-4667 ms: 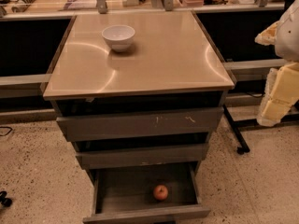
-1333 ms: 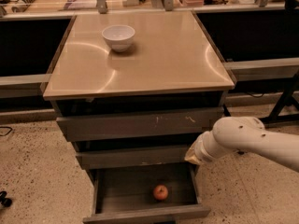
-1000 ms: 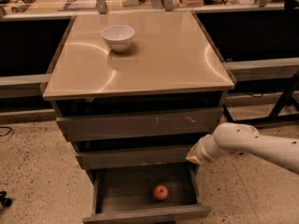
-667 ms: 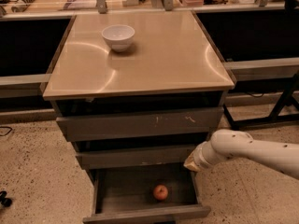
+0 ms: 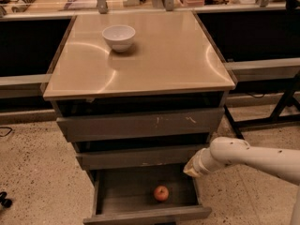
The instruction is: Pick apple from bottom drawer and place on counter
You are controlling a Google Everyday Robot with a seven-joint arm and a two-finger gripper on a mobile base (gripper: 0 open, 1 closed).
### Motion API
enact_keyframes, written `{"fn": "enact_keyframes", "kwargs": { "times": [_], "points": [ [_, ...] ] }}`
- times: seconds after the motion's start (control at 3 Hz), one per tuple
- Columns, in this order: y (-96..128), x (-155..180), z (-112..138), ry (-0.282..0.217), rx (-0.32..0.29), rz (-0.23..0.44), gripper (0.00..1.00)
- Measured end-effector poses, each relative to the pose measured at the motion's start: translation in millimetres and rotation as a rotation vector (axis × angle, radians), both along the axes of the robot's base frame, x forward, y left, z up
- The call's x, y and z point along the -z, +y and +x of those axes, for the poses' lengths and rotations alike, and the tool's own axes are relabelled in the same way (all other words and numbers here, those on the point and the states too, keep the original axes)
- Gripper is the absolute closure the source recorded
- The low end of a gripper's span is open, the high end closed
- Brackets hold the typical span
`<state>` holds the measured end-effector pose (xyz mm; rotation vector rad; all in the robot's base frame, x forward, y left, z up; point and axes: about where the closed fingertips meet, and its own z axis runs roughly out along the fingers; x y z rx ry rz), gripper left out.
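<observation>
The apple (image 5: pixel 161 192) is small and red and lies on the floor of the open bottom drawer (image 5: pixel 146 213), near its front and slightly right of the middle. The counter (image 5: pixel 154 55) is the glossy tan top of the grey cabinet. My white arm (image 5: pixel 248 156) reaches in from the right. My gripper (image 5: pixel 190 168) is at the arm's tan end, over the drawer's right rear corner, just below the middle drawer's front. It is above and to the right of the apple and apart from it.
A white bowl (image 5: pixel 118 36) stands on the counter at the back left. The two upper drawers (image 5: pixel 140 123) are pulled out slightly. A cluttered workbench (image 5: pixel 70 3) runs along the back. A black table leg (image 5: pixel 283 107) stands at the right on the speckled floor.
The arm has come in from the right and its end has dropped from beside the counter towards the bottom drawer's right rear corner. The apple and the bowl have not moved.
</observation>
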<state>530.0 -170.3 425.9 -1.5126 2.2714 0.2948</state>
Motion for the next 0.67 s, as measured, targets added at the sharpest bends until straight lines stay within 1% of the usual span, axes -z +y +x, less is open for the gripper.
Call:
{"fn": "enact_keyframes", "kwargs": {
  "times": [0.33,0.67],
  "points": [
    [6.0,57.8,-1.5,-0.016,-0.021,0.052,1.0],
    [16.2,116.4,-3.8,-0.004,-0.029,0.106,1.0]
  ]
}}
